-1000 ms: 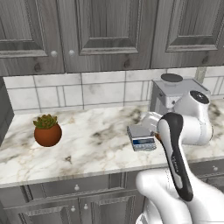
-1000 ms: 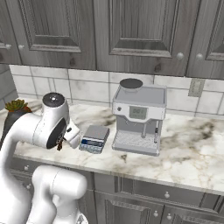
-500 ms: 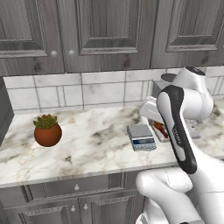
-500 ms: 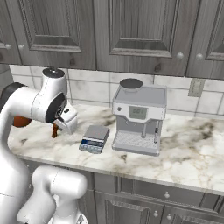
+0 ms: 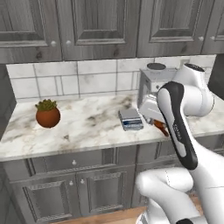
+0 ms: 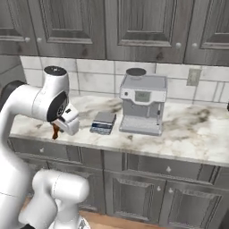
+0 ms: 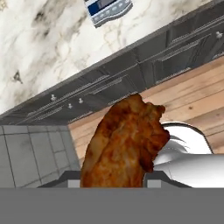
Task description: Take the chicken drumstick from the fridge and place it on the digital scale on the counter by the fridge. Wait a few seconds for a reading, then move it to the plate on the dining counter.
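Grey-veined white marble table [image 5: 87, 127] beneath dark grey cabinets, bearing the small flat dark-edged digital scale [image 5: 131, 119]; beside it, off the table's front edge, the claw [image 7: 114, 177] grips the orange-brown chicken drumstick [image 7: 124, 142].

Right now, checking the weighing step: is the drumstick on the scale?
No, the drumstick hangs in the fingers over the floor, and the scale top is bare.

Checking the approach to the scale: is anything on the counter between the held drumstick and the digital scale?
Nothing visible. The chicken drumstick, held in the tool, hangs by the counter's front edge; bare marble lies before the digital scale. The coffee machine stands beyond it.
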